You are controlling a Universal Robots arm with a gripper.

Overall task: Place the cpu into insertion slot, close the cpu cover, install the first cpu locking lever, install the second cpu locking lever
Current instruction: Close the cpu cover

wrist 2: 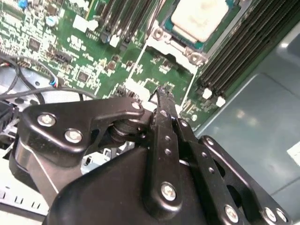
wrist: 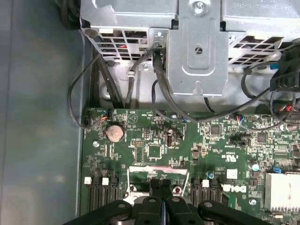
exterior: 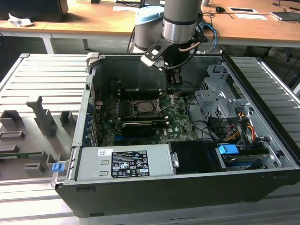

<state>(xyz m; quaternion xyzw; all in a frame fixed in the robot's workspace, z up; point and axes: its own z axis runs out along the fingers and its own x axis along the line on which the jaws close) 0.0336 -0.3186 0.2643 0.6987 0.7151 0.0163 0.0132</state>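
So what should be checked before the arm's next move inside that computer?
1. Pale silver square chip lying in the metal-rimmed black socket: ok.
2. Thin silver metal frame cover shut over the chip: not ok, it is folded open and green board shows through its window.
3. Black hand empty, its fingers together: ok.
4. Hand touching the cover's edge: cannot tell.

Printed sticker (exterior: 129, 164) on power supply box (exterior: 89, 166), lettering too small to read, white markings (wrist: 233, 189) on green circuit board (wrist: 140, 126), likewise mostly illegible except an upside-down "DELL" logo
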